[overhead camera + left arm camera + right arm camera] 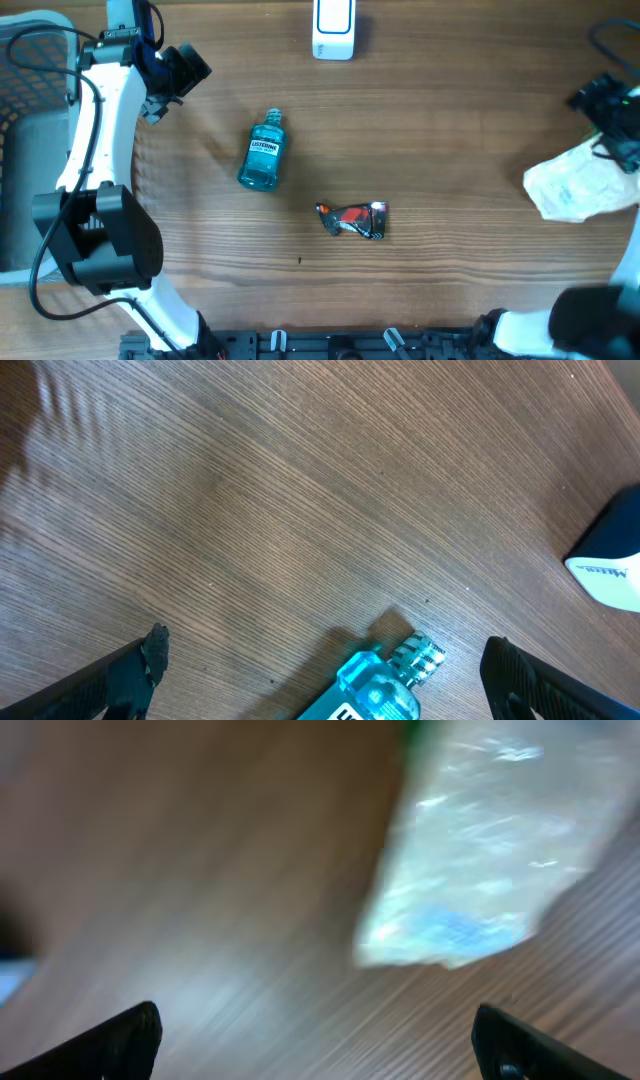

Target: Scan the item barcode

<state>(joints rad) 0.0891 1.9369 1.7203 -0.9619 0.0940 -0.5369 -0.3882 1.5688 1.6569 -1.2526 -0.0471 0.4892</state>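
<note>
- Wood-grain table [450,130], overhead view: teal mouthwash bottle [263,155] lies on its side left of centre, cap toward the far edge. A crumpled foil wrapper [352,220] lies near it, apart. The white scanner [333,28] stands at the far edge, nothing in front of it.
- Same view: left gripper [190,72] hangs near the bottle's cap end, clear of it. Right gripper [612,100] sits at the right edge, just beside a clear plastic bag [578,182].
- Left wrist view: fingers spread wide, nothing between them; bottle cap [375,690] shows low in frame, scanner corner [612,555] at right.
- Right wrist view: badly blurred; jaws stand apart and empty, bag [470,850] ahead of them.
- Judgement: no item is held, so the pick-up has yet to begin. The foil wrapper looks the likeliest item; the right arm would need to drop over its body, close across the width, then lift it label-side to the scanner.
</note>
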